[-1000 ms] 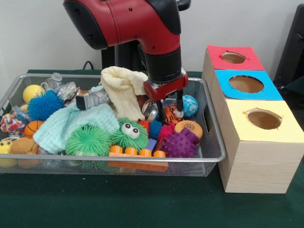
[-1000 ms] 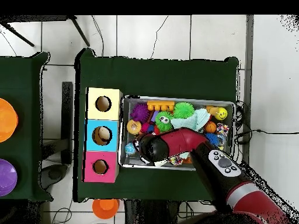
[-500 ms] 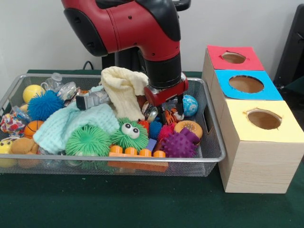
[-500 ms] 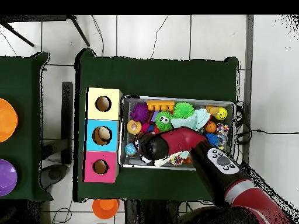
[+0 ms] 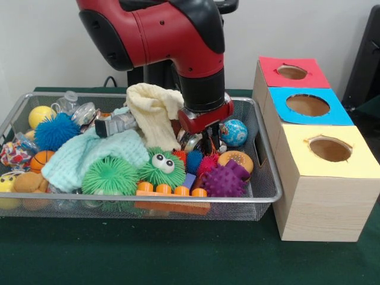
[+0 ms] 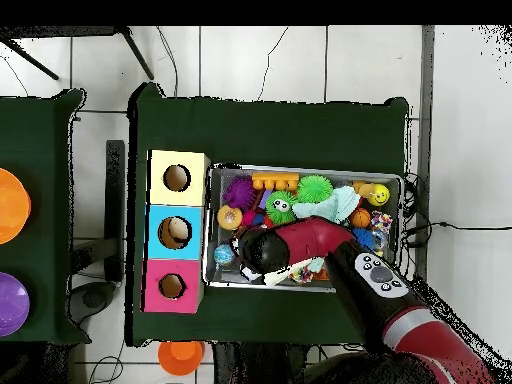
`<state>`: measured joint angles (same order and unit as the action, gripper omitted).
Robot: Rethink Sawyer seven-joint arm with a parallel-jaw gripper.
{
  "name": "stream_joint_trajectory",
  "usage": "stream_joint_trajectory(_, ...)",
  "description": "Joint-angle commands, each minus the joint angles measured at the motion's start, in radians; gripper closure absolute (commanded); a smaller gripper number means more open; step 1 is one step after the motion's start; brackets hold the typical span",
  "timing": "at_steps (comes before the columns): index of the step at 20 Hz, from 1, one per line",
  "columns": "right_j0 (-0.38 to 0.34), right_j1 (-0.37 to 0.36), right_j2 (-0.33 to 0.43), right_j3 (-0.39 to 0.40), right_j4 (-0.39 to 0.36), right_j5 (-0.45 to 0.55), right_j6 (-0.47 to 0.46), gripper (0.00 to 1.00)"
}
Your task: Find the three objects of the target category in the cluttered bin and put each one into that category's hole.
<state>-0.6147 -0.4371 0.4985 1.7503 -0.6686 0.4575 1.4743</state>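
The pincer [image 5: 209, 141] hangs right of centre, grip unreadable, directly over the orange black-striped tiger figure [image 5: 212, 146].

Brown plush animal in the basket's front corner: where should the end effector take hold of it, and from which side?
Probably the plush animal by its rounded upper body, coming straight down from above. It sits low against the basket wall with a yellow toy pressed beside it, so only its top looks free.

Toys crowd the bin [image 5: 264, 193] around the tool [image 5: 209, 144]; the red-topped hole [image 5: 292, 72] stands unobstructed.
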Motion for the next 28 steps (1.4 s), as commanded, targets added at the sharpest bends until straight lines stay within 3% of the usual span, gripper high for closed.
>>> stream_joint_trajectory(1, 0.024, 0.075, -0.059, -0.084, -0.034, 0.154, -0.059, 1.00)
stream_joint_trajectory(7, 0.040, 0.060, -0.060, -0.093, -0.032, 0.129, -0.035, 1.00)
stream_joint_trajectory(20, -0.006, -0.244, 0.030, 0.128, 0.102, 0.225, -0.048, 1.00)
stream_joint_trajectory(28, 0.005, -0.330, 0.057, 0.179, 0.178, 0.252, -0.033, 1.00)
